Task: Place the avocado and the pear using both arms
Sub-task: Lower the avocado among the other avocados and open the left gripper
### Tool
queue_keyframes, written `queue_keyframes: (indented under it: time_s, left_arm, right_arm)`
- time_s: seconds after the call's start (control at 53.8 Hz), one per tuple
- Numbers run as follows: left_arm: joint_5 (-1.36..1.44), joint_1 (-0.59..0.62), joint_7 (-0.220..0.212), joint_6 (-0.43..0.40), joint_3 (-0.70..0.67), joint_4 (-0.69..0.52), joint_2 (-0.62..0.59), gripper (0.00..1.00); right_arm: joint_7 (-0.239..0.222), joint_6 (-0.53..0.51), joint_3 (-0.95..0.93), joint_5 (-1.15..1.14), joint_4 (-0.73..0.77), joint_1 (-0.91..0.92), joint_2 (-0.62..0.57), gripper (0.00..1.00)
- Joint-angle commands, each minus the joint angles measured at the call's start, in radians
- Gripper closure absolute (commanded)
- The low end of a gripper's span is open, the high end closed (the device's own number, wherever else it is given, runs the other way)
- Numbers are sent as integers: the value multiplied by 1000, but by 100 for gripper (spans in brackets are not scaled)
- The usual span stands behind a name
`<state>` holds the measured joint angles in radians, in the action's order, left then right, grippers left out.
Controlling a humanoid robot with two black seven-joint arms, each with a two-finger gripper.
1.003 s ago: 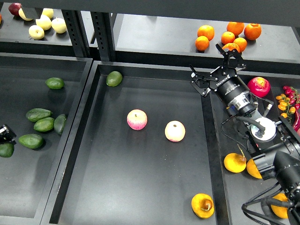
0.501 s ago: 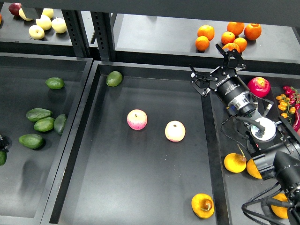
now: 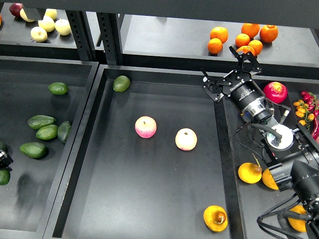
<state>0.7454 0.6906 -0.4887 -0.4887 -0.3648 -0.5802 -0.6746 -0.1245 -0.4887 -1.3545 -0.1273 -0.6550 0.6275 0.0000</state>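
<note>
Only my left gripper (image 3: pixel 4 159) shifts at the left edge, its jaws unreadable, near the elongated dark green avocado (image 3: pixel 33 150); my right gripper (image 3: pixel 230 69) hangs wide, empty.

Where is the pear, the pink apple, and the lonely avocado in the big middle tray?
pear (image 3: pixel 215 218), head view, on its yellow-orange skin beside the brown dimple.
pink apple (image 3: pixel 145 127), head view, middle of its pink side.
avocado (image 3: pixel 121 83), head view, centre of its green skin.

I see black trays (image 3: pixel 149 199) side by side and a dark shelf (image 3: pixel 164 40) behind, lit from above.
</note>
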Motion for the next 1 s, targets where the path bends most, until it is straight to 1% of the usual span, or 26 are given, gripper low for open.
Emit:
queue_keyframes:
  time_s: [0.0,0.316,0.65,0.724,0.817,0.836,0.984]
  left_arm:
    - [0,-3,0,0,0,22,17,51]
    - [0,-29,0,0,-2,51,55,50]
    - [0,-29,0,0,-3,57,58,48]
    - [0,-31,0,0,-6,57,61,43]
    - [0,-29,0,0,-11,56,72,30]
    - [0,-29,0,0,-11,54,72,25]
    - [0,-29,0,0,-11,54,72,21]
  right_arm:
    - [0,0,0,0,-5,0,0,0]
    - [0,0,0,0,-5,0,0,0]
    - [-1,0,0,0,-3,-2,0,0]
    - [-1,0,0,0,-3,-2,0,0]
    - [-1,0,0,0,-3,-3,0,0]
    - [-1,0,0,0,-5,-5,0,0]
    - [-1,0,0,0,-5,-5,0,0]
